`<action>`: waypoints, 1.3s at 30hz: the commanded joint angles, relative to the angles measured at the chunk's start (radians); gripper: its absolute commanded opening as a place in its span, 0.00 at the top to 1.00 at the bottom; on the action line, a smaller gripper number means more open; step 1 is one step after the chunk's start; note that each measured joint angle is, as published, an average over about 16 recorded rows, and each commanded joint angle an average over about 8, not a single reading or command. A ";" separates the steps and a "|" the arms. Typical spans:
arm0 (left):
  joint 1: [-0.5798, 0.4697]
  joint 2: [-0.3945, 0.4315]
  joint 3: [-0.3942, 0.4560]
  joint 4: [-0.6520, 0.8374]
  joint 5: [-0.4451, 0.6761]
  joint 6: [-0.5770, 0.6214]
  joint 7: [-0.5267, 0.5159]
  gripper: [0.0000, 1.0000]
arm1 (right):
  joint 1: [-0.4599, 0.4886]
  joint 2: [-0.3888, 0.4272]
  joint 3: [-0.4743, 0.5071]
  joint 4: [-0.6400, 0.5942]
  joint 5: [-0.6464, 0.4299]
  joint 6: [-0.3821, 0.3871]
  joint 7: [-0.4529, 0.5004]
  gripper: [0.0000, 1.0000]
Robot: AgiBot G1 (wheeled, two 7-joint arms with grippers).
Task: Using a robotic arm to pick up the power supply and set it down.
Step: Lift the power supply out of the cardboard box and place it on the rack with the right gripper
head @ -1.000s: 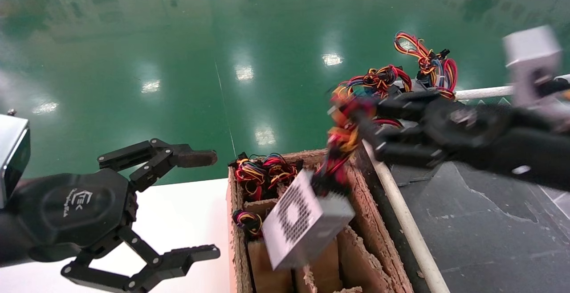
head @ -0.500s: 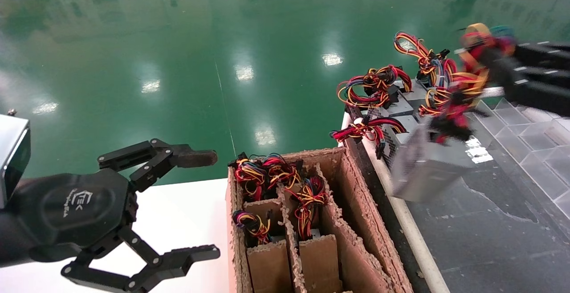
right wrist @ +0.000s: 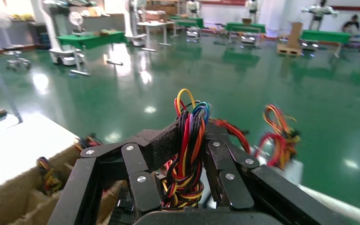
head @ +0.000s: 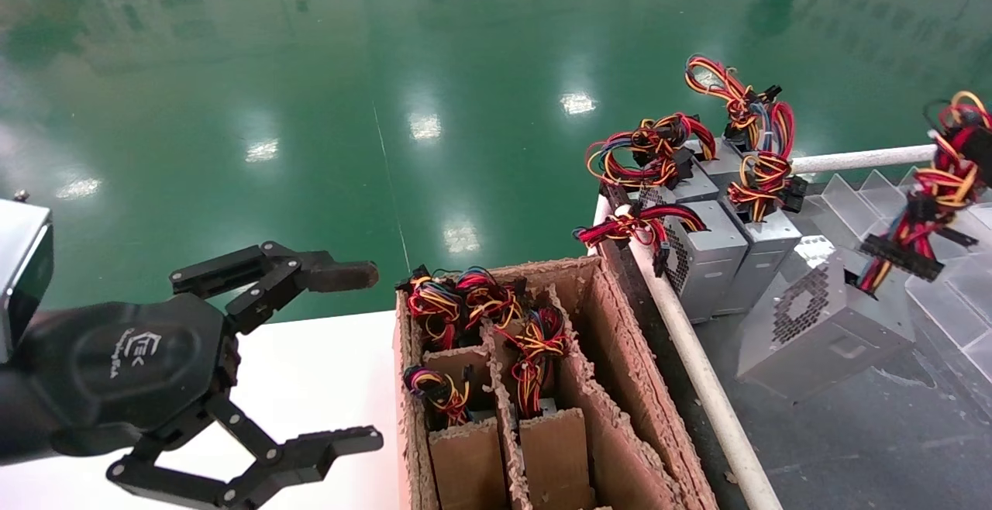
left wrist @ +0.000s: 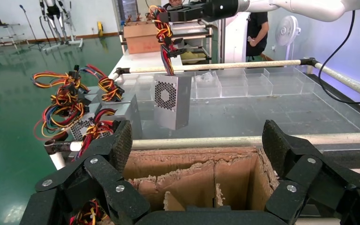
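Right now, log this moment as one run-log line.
right gripper: shut on wire bundle | power supply: hanging tilted over grey tray | left gripper: open, idle beside cardboard box

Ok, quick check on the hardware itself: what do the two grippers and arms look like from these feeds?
Both are matte black two-finger linkage grippers with silver screws at the joints. The left gripper has a hexagonal palm bearing a small white logo, with a silver-grey camera block behind it. The right gripper has the same black links; in the left wrist view its arm is a white tube ending in a black wrist.

Five power supplies (head: 821,324) out, four boxed.
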 commanded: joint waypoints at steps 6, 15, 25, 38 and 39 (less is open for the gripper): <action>0.000 0.000 0.000 0.000 0.000 0.000 0.000 0.00 | 0.039 0.004 -0.039 -0.077 -0.047 0.021 -0.045 1.00; 0.000 0.000 0.000 0.000 0.000 0.000 0.000 0.00 | 0.174 -0.056 -0.096 -0.209 -0.160 0.109 -0.087 1.00; 0.000 0.000 0.000 0.000 0.000 0.000 0.000 0.00 | 0.289 -0.134 -0.147 -0.280 -0.251 0.181 -0.123 1.00; 0.000 0.000 0.000 0.000 0.000 0.000 0.000 0.00 | 0.413 -0.246 -0.202 -0.352 -0.342 0.283 -0.148 1.00; 0.000 0.000 0.000 0.000 0.000 0.000 0.000 0.00 | 0.420 -0.254 -0.205 -0.358 -0.348 0.292 -0.150 1.00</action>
